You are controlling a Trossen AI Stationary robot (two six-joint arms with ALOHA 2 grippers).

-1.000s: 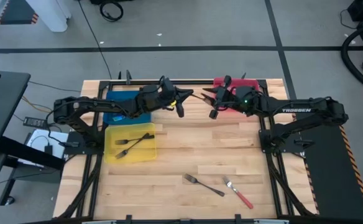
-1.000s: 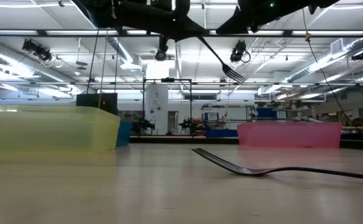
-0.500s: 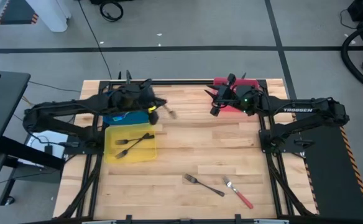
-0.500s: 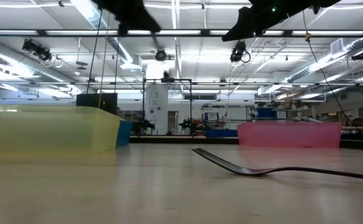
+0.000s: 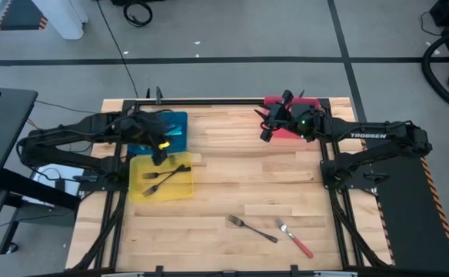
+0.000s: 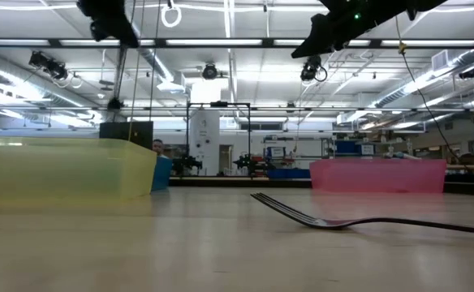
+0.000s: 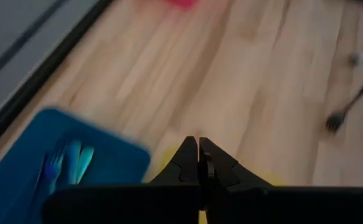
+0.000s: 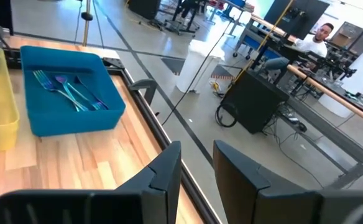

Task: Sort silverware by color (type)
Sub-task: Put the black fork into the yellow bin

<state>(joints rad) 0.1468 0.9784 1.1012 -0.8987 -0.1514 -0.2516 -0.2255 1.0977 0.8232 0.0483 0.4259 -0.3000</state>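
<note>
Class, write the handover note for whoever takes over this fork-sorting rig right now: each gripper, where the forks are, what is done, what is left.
Left gripper: shut, holding a dark metal fork, above the yellow tray's far edge.
Right gripper: open, empty, raised beside the red tray.
Done: two dark metal forks lie in the yellow tray; teal forks lie in the blue tray.
Left: a dark metal fork and a red-handled fork lie on the table near its front edge.
Red tray's contents: hidden.

A large industrial lab: strip-lit open ceiling (image 6: pixel 221 57), grey taped floor (image 5: pixel 232 38), workbenches and equipment behind.
</note>
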